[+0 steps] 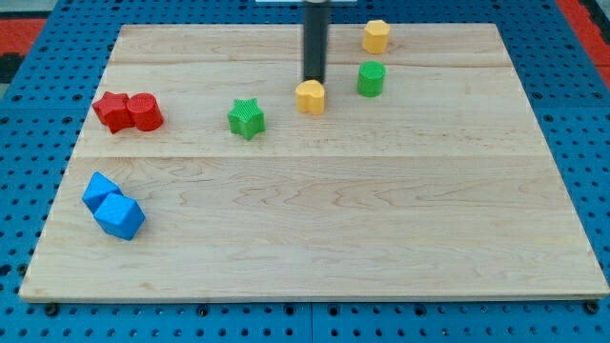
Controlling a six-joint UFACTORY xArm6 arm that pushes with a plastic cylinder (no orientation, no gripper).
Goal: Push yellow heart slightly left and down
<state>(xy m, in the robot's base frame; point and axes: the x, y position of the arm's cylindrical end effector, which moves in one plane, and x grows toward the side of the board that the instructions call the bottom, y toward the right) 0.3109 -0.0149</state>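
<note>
The yellow heart [311, 96] lies on the wooden board [315, 219] a little above the middle, near the view's top. My tip [315, 80] stands right at the heart's upper edge, touching or nearly touching it. The dark rod rises straight to the view's top edge. A second yellow block, a hexagon [376, 36], lies up and to the right of the heart.
A green cylinder [371, 79] sits just right of the heart. A green star [246, 119] lies to its left. A red star [113, 110] and red cylinder [146, 111] touch at far left. Two blue blocks [99, 191] [120, 217] sit at lower left.
</note>
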